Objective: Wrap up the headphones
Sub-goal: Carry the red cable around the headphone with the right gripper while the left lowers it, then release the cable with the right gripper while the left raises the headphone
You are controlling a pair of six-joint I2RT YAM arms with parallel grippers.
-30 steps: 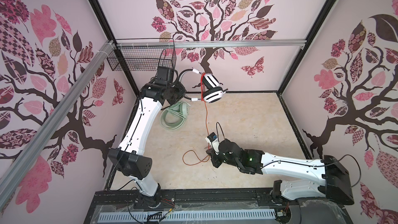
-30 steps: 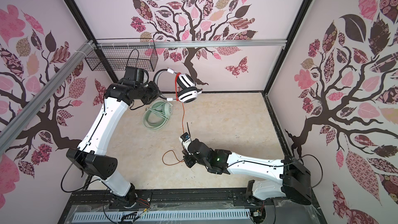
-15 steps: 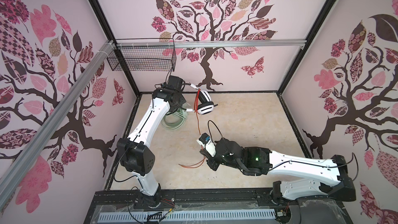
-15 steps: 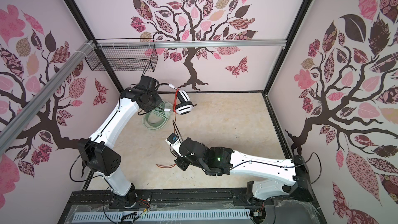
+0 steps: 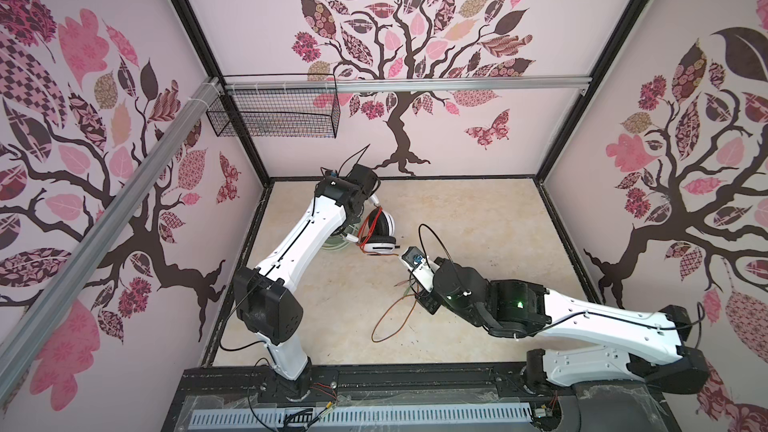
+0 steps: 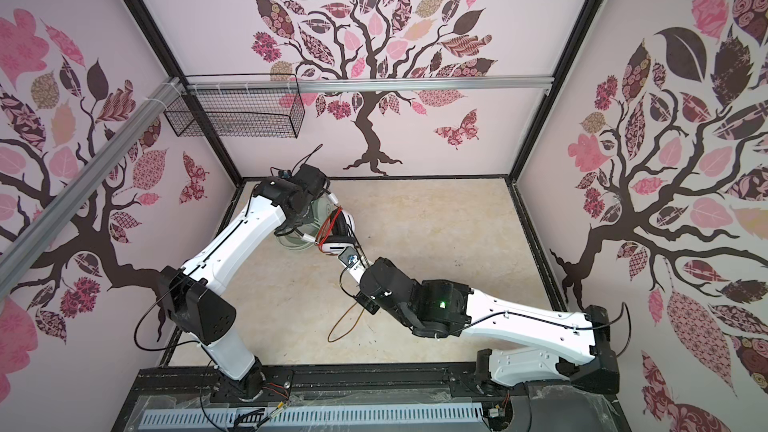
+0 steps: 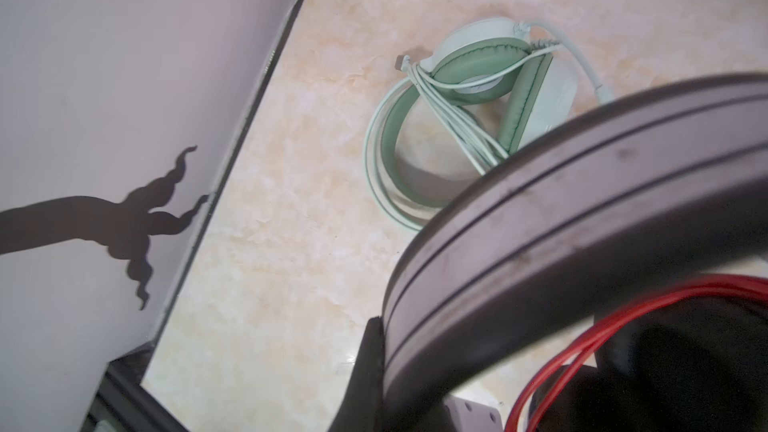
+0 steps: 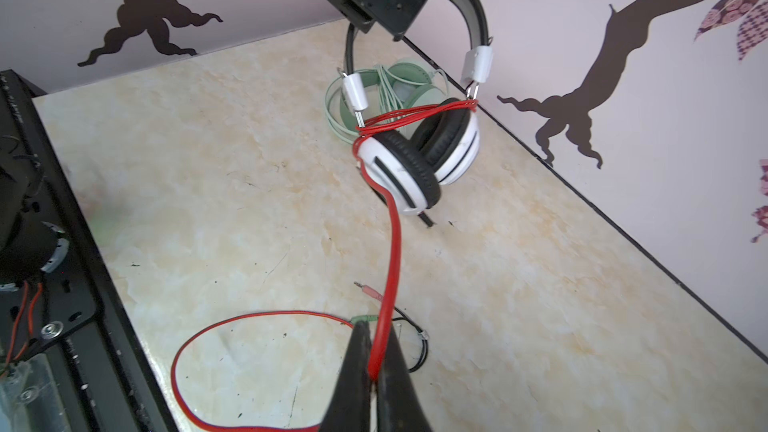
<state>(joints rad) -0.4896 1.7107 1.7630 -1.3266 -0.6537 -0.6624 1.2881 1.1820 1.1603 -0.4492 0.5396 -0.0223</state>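
Right wrist view tells most of the story. The left gripper is clamped on the black band of the white-and-black headphones and hangs them cups-down over the table. The lower cup is close to the surface, though I cannot tell whether it touches. Holding by the band, I'd judge, leaves the cups and metal sliders free on every side so that cord can pass around them.

Several turns of the red cord already cross between the two sliders, just above the cups. From there the cord runs up, fairly taut, into the right gripper, whose fingers are pinched together on it. That pinch sits well short of the cord's end. A slack loop lies on the table beside it, and the plugs lie loose near the fingers. Gripping partway along looks meant to give a short, manageable length to lead around the headset, with the tension holding the laid turns in place. With that much cord loose, the wrap seems only partway done.

The mint-green headphones lie flat on the table near the back wall, just behind the hanging pair. Their pale cord is bundled across band and cups. That pair looks finished and parked out of the way.
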